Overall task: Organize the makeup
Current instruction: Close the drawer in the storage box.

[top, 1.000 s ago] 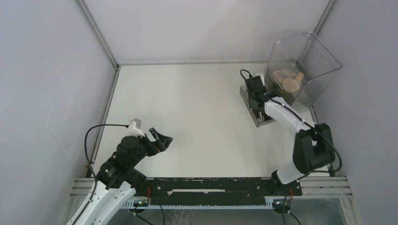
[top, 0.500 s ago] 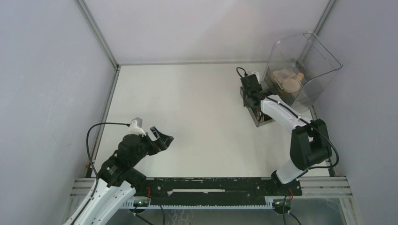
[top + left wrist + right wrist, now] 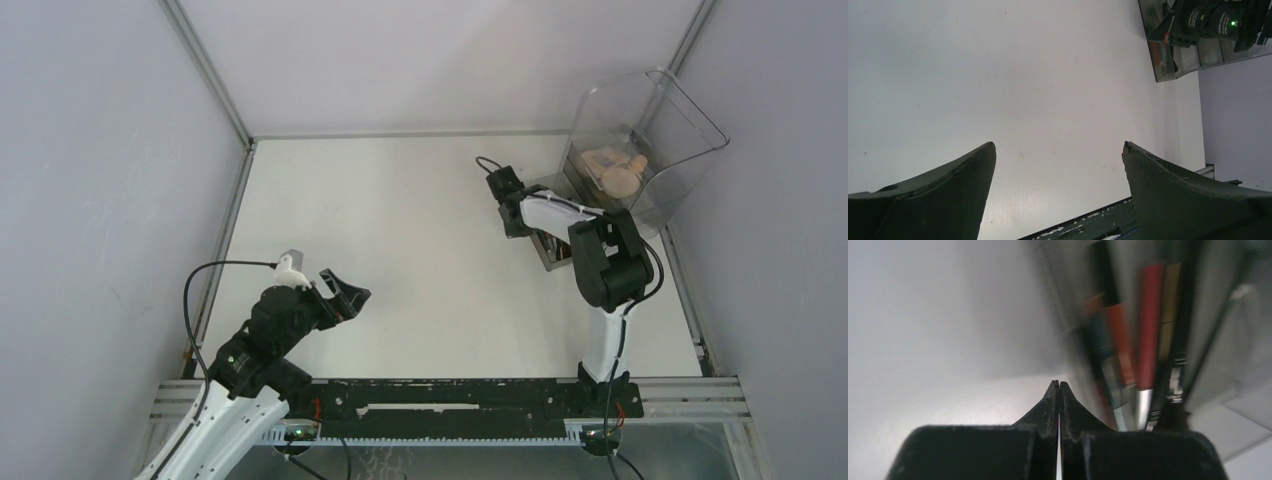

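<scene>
The makeup lies in the clear smoky organizer (image 3: 690,150) at the far right. Round beige compacts (image 3: 615,172) sit inside it. Its pulled-out drawer (image 3: 556,252) holds red lip tubes (image 3: 1149,325) and thin pencils (image 3: 1168,325), blurred in the right wrist view. My right gripper (image 3: 503,192) is shut and empty (image 3: 1058,385), just left of the drawer over bare table. My left gripper (image 3: 343,296) is open and empty (image 3: 1058,150), near the front left. The drawer also shows in the left wrist view (image 3: 1168,55).
Grey walls stand on the left, back and right of the white table (image 3: 400,230). A black rail (image 3: 450,395) runs along the near edge. My right arm (image 3: 605,265) is folded back beside the drawer.
My right gripper has moved left and slightly back, from over the drawer to the table beside it, and has come down close to the table top. The left arm has barely moved.
</scene>
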You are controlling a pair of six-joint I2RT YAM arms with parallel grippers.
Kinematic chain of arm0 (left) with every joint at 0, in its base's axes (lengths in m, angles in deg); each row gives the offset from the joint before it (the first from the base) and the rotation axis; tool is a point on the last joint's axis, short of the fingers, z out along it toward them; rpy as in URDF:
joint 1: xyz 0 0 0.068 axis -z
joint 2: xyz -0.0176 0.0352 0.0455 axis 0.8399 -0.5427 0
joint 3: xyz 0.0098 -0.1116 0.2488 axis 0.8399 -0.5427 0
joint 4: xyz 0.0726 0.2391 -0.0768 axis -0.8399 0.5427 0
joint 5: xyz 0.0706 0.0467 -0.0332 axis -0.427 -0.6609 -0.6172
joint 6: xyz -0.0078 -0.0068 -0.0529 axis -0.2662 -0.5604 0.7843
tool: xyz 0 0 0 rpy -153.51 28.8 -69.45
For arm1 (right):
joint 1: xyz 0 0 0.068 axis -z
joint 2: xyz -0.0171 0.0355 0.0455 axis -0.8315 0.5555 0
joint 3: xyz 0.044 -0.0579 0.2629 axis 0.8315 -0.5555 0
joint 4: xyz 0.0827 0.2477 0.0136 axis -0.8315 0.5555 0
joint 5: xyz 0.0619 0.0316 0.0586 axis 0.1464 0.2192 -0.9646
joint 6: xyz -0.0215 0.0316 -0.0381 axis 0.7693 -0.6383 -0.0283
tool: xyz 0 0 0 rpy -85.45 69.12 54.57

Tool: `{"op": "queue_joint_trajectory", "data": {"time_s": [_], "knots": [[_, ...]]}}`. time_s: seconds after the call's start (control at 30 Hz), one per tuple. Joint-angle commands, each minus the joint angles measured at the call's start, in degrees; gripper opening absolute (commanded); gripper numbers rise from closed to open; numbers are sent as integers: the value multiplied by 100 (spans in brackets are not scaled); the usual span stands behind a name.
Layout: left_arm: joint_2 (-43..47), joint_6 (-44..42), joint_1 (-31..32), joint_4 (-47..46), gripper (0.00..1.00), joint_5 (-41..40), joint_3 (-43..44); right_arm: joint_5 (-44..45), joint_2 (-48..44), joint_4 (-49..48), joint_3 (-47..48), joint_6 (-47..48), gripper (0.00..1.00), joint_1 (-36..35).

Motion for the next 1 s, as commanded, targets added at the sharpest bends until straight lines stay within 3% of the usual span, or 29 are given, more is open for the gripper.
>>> {"op": "queue_joint_trajectory", "data": {"time_s": [0.0, 0.1, 0.23, 0.43, 0.63, 0.83, 0.97], "knots": [[34, -47, 23, -65, 100, 9, 134, 1904, 176, 291, 595, -523, 0, 561], [106, -47, 18, 6, 100, -37, 108, 1910, 0, 240, 579, -723, 0, 748], [124, -1, 16, -51, 100, -78, 23, 1044, -514, -341, 263, -440, 0, 432], [-49, -41, 24, -145, 100, 43, 96, 641, -302, -414, 425, -151, 0, 175], [98, -69, 24, -41, 100, -20, 152, 884, 321, -282, 823, 125, 0, 549], [144, -86, 16, 58, 100, -44, 164, 2400, 942, -112, 1398, 117, 0, 1149], [161, -84, 16, 88, 100, -70, 156, 2609, 972, -191, 1503, 54, 0, 1294]]}}
